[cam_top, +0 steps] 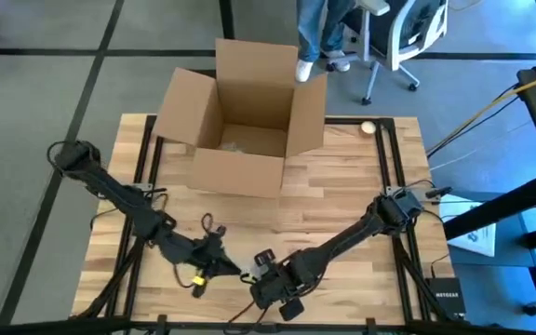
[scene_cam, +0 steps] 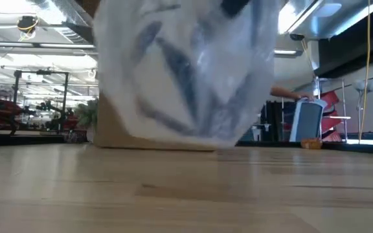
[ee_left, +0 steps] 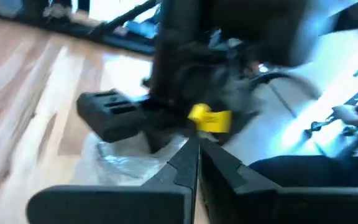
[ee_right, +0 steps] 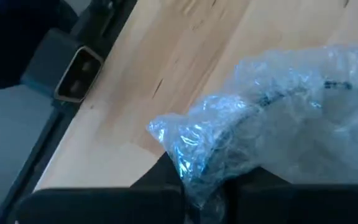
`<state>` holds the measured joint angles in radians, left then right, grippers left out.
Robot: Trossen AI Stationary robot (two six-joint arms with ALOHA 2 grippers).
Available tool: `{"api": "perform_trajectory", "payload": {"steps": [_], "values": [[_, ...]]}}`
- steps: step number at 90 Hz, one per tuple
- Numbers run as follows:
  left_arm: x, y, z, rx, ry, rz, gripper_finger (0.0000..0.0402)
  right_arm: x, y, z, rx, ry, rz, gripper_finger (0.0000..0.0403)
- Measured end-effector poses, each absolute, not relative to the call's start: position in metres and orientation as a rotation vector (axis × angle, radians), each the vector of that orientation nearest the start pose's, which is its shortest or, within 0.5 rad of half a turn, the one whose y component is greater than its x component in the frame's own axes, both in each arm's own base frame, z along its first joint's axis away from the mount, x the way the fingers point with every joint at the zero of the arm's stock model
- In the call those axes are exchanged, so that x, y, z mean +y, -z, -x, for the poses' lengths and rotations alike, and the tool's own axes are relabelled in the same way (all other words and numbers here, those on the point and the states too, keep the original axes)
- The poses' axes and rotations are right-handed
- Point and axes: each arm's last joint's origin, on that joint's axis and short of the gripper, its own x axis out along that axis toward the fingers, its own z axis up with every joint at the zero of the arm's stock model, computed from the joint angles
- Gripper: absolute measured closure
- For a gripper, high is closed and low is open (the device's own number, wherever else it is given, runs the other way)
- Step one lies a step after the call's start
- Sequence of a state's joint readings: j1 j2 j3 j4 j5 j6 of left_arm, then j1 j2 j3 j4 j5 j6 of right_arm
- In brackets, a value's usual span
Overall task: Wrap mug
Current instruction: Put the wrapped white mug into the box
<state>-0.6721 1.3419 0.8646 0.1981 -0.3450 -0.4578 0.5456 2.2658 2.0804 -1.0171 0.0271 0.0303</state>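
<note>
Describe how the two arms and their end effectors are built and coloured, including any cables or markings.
Both arms are dark, slim and jointed, with thin black cables looped along them. The left end effector has a yellow tag beside it; its two dark fingers are wedge-shaped and taper to narrow tips. The right end effector sits on a bulkier black wrist block with a lighter patch.

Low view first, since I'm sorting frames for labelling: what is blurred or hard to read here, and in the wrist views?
Low view: the bubble wrap looms close and soft, hiding most of the cardboard box. Left wrist view: motion-smeared throughout. Right wrist view: the wrap is sharp enough, with bluish glints.
</note>
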Motion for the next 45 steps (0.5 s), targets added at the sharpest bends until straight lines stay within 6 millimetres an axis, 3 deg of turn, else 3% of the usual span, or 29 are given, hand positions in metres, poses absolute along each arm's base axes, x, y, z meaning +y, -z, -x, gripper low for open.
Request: {"api": "perform_trajectory", "payload": {"steps": [26,45], "values": [[-0.178,-0.299,-0.198,0.258,0.167,0.186,0.0402,0.253,-0.279,-0.404,1.07,-0.417,0.323,0.0383],[-0.176,-0.296,-0.191,0.281,0.092,0.127,0.0402,0.236,-0.326,-0.401,0.921,-0.363,0.379,0.0385]]}}
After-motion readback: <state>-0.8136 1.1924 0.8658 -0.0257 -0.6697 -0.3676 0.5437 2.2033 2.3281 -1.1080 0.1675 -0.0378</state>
